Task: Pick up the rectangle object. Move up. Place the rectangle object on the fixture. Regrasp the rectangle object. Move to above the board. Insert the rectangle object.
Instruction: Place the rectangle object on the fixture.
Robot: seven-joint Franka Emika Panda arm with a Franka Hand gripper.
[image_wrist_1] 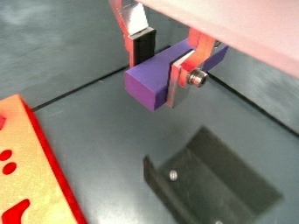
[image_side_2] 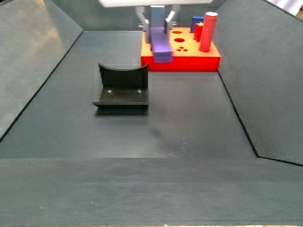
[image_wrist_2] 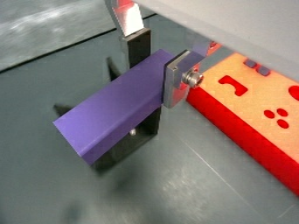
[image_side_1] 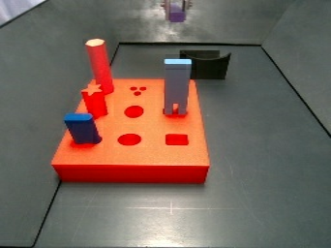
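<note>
Purple block: the rectangle object (image_wrist_2: 111,114) is clamped between the silver plates of the end effector (image_wrist_1: 160,67), which is closed on one end of it; the rest of the block juts out sideways, level, in both wrist views.
End effector fingers: flat silver plates with dark pads; one finger (image_wrist_2: 176,80) presses the block's side face, with a round bolt head showing on it.
Height: the rectangle object (image_wrist_1: 153,80) hangs clear of the grey floor (image_wrist_1: 105,131), touching nothing but the fingers.
Fixture, wrist views: the fixture (image_wrist_1: 216,179) stands on the floor under the held block and slightly off to one side, apart from it.
Fixture, side view: the fixture (image_side_2: 122,89) is a dark bracket with a curved notch in its top, nearer the camera than the board.
Board: the board (image_side_1: 135,131) is an orange-red slab lying flat on the floor, with round and square holes in its top.
On the board: a grey-blue peg (image_side_1: 177,87) stands upright, a red cylinder (image_side_1: 97,63) stands upright near the far corner, and a short blue block (image_side_1: 80,128) sits near the front corner.
Far end, side view: the end effector (image_side_1: 176,10) holds the purple block high above the fixture (image_side_1: 206,62), behind the board.
</note>
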